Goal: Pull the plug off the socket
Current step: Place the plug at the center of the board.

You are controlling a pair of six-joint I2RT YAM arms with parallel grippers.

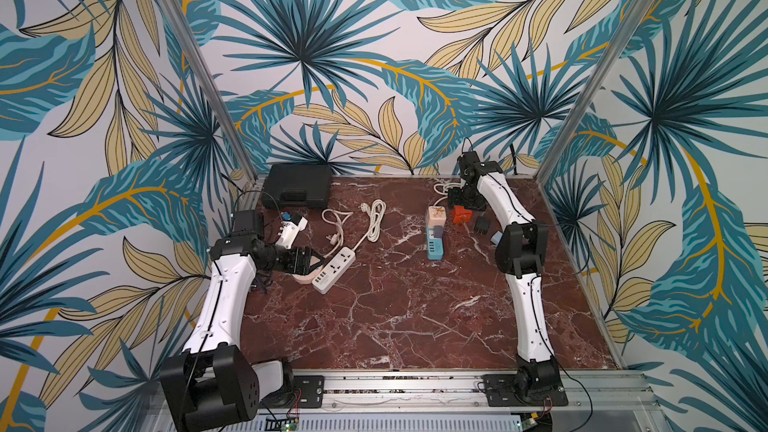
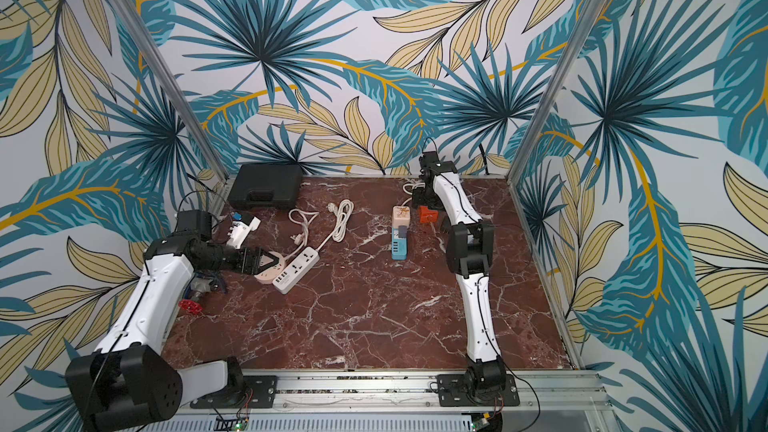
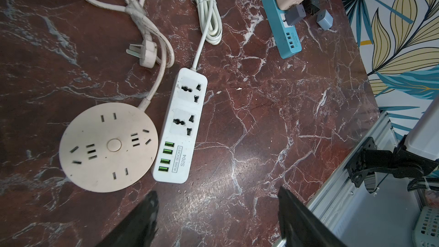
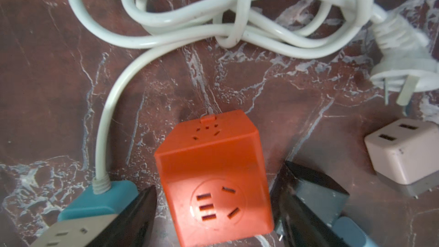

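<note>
Black left gripper (image 3: 217,192) hangs open, empty, at the table's (image 1: 395,317) left edge, so the unheld blue strip (image 1: 435,252) may lift with its seated grey plug (image 3: 295,15), while the right gripper (image 4: 219,175), farther, stands open around the orange cube (image 4: 213,158).

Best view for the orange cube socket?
Right wrist: the orange cube is close up and central, with clear slot faces. In both top views the cube is a small block by the right arm. Left wrist: cannot make it out.
</note>
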